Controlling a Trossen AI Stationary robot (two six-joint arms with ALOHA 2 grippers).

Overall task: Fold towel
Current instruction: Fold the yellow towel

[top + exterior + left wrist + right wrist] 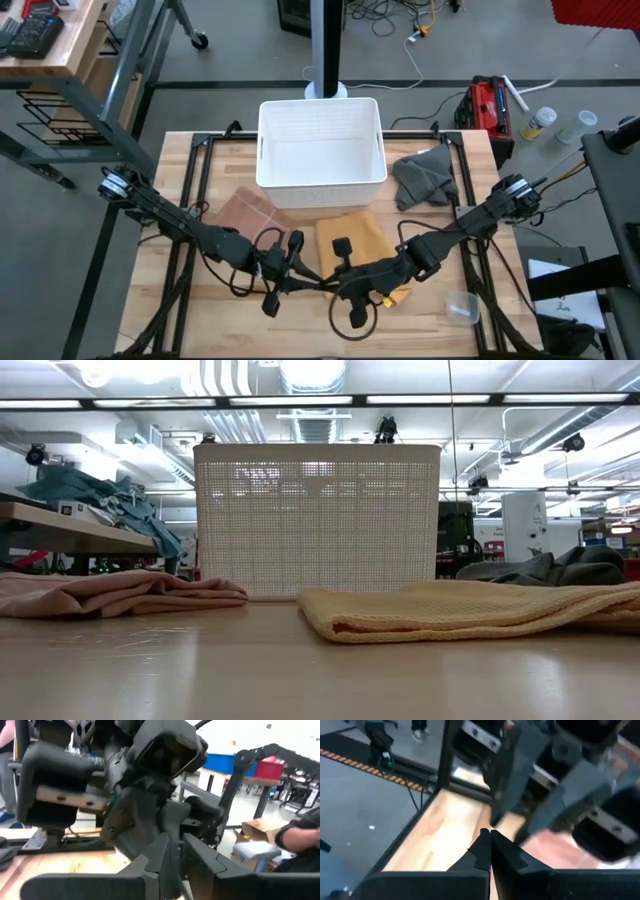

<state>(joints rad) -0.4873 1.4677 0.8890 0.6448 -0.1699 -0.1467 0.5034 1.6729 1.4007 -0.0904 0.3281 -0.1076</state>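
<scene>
High view | yellow towel (352, 237) folded flat, just behind both tools | left tool (322, 283) pinched narrow | right tool (343, 287) pinched narrow

Both arms stretched low, meeting nose to nose near the front middle

Left end effector (296, 262) has its fingers (159, 854) slightly apart; right end effector (352, 287) is pinched closed, fingertips (485, 840) touching. They sit just beside each other.

Grey concrete floor (230, 45) around the wooden table (180, 300), strewn with cables (400, 20). Wooden workbench (50, 40) at the far left corner. Long ceiling lights (320, 400) and ducts (240, 425) overhead. Red toolbox (485, 105) beside the table's right edge.
</scene>
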